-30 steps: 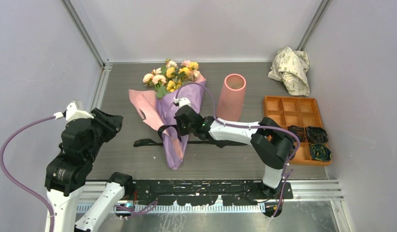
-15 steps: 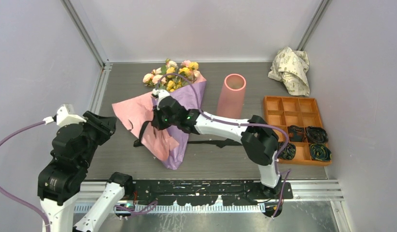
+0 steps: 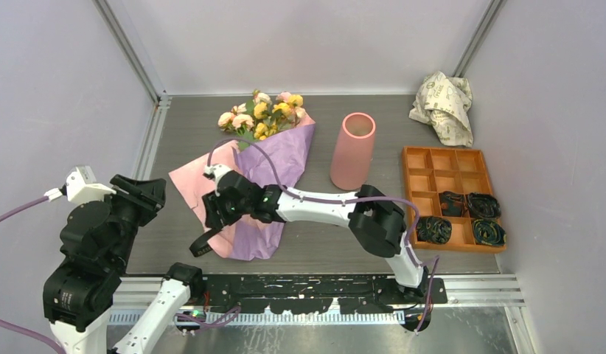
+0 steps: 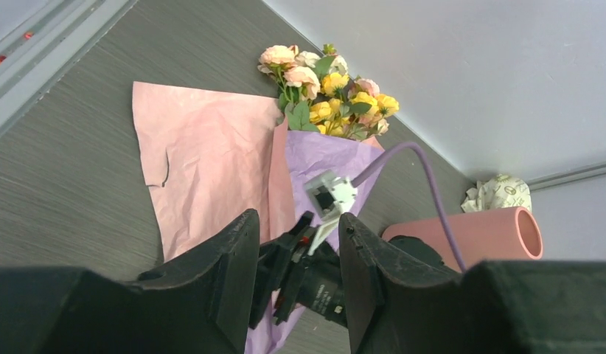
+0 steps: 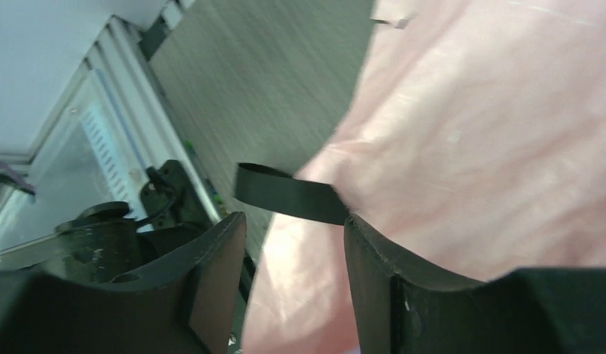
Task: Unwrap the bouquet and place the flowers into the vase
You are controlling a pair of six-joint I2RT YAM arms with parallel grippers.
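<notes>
The bouquet lies on the table with its flowers pointing to the back. Its pink paper is spread out to the left and the lilac paper lies under the stems. My right gripper is low over the near left part of the paper, jaws open, pink paper beneath them. The black ribbon hangs between its fingertips, trailing off the paper's edge. My left gripper is raised at the left, open and empty, looking down on the flowers. The vase stands upright to the right.
An orange compartment tray with dark coiled ribbons sits at the right. Crumpled printed white paper lies at the back right corner. My right arm stretches across the table's middle in front of the vase.
My right gripper swept left and toward the near edge, dragging ribbon and pink paper so the sheet unfolded, then opened. My left arm rose a little and shifted slightly left.
</notes>
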